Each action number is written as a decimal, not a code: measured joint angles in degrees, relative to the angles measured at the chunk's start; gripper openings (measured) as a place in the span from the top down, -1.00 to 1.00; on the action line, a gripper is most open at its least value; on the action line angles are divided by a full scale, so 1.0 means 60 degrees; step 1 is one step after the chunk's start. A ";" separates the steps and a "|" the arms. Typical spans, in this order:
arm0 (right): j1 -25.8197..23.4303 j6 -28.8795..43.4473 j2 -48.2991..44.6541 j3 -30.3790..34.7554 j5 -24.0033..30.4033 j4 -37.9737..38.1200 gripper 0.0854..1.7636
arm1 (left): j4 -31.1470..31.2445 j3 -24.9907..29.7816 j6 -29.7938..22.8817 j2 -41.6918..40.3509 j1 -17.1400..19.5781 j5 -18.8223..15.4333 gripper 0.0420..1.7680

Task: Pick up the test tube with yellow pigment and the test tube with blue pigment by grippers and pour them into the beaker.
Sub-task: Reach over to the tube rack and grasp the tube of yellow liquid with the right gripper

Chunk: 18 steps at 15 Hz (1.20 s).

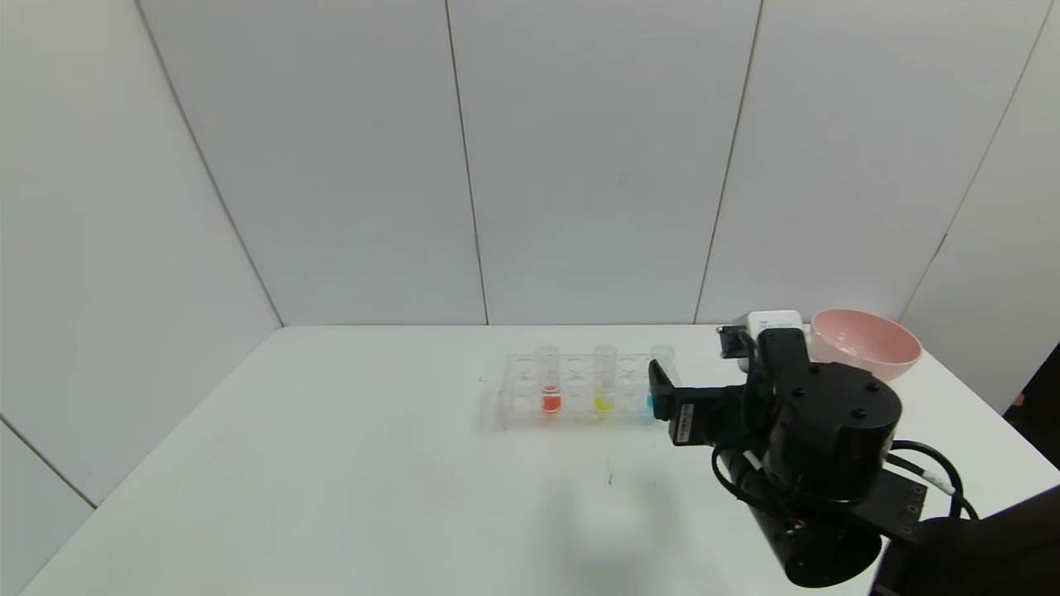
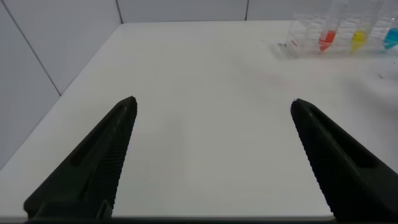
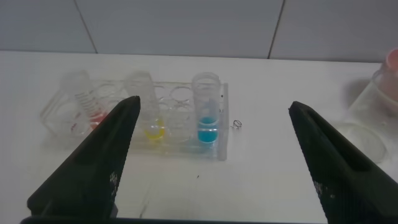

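Note:
A clear rack (image 1: 520, 396) stands mid-table with three tubes. The yellow test tube (image 1: 604, 382) is in its middle. The blue test tube (image 1: 650, 404) is at the rack's right end, mostly hidden behind my right arm (image 1: 795, 430). In the right wrist view my right gripper (image 3: 214, 102) is open and empty, a short way in front of the rack, with the blue tube (image 3: 206, 112) between its jaws' line of sight and the yellow tube (image 3: 147, 109) beside it. The beaker (image 3: 376, 115) stands right of the rack. My left gripper (image 2: 212, 101) is open over bare table, far from the rack (image 2: 298, 37).
A red-tinted tube (image 1: 550, 382) stands at the rack's left part. A pink bowl (image 1: 865, 341) sits at the back right corner of the table. White wall panels close the back and left. The table's left half is bare.

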 joint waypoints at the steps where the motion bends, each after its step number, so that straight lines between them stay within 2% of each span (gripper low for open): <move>1: 0.0268 0.0012 0.0193 -0.0234 -0.0193 0.0012 -0.94 | 0.0000 0.0000 0.0004 0.0000 0.0004 0.0000 -1.00; 3: 0.0636 0.0012 0.0630 -0.0638 -0.0408 0.0008 -0.94 | 0.0000 0.0000 0.0000 0.0000 0.0000 0.0000 -1.00; 6: 0.0776 0.0026 0.1199 -0.0983 -0.0508 -0.0033 -0.94 | 0.0000 0.0000 0.0000 0.0000 0.0000 0.0000 -1.00; 11: 0.0782 0.0045 0.1873 -0.1483 -0.0494 -0.0138 -0.94 | 0.0000 0.0000 0.0004 0.0000 0.0000 0.0000 -1.00; 18: 0.0553 0.0026 0.2881 -0.2893 -0.0589 -0.0010 -0.94 | 0.0000 0.0000 0.0000 0.0000 0.0004 0.0000 -1.00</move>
